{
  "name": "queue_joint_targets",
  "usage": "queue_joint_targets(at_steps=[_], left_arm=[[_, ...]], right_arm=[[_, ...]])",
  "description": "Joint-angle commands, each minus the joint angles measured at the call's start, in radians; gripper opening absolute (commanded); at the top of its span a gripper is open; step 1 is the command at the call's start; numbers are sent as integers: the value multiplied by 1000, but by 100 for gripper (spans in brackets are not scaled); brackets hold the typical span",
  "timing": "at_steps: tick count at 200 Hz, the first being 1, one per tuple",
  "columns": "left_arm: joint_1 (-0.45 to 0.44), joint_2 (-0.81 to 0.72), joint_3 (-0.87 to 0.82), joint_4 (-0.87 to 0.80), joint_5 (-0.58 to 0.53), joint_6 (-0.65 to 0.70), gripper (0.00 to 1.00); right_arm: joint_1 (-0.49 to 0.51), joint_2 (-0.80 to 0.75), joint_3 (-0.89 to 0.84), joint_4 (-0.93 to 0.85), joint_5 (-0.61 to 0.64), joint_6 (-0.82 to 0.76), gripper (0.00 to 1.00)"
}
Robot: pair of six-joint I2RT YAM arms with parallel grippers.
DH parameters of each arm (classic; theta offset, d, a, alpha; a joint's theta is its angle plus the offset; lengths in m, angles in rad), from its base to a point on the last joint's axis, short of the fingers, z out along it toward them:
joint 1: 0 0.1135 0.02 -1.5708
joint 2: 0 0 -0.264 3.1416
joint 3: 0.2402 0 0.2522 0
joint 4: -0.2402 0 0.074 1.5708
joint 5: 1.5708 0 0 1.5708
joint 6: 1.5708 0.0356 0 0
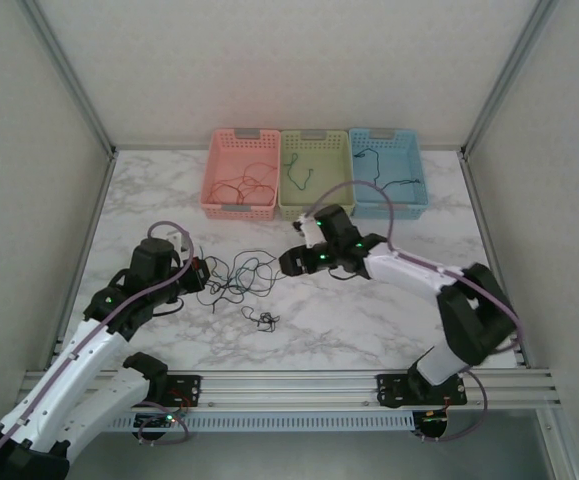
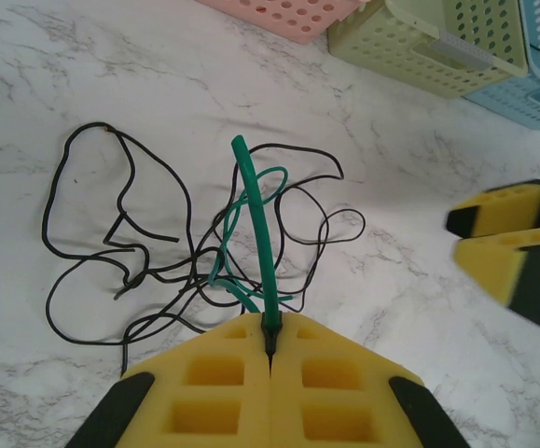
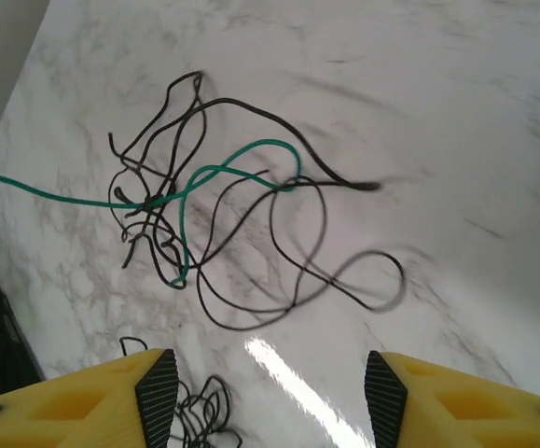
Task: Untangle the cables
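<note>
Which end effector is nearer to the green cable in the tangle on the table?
Left. The left end effector is shut on the end of the green cable, touching it. The right end effector is open and apart from it, touching no cable.

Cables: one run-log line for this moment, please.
left claw: shut on green cable | right claw: open, facing black cables | tangle: not yet separated

White-and-black arms [image 1: 99, 340], lilac-grey hoses [image 1: 350, 186], black ribbed pads on yellow jaws
</note>
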Motion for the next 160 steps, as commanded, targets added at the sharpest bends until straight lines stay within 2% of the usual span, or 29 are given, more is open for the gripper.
queue_joint_targets(at_steps=[1, 49, 96, 137, 146, 160], left_arm=[[10, -23, -4, 1, 11, -18, 0], [9, -24, -4, -6, 10, -16, 0], [9, -28, -4, -8, 8, -15, 0], [9, -24, -9, -4, 6, -13, 0], [9, -22, -8, -5, 7, -12, 0], [10, -21, -7, -4, 5, -11, 0]], right_arm=[[1, 105, 151, -21, -8, -236, 60], [2, 337, 378, -148, -11, -335, 61], [3, 439, 451, -212, -56, -337, 58], [3, 445, 445, -212, -39, -344, 38], [3, 434, 433, -198, -44, -340, 31], [3, 412, 416, -184, -38, -336, 14]])
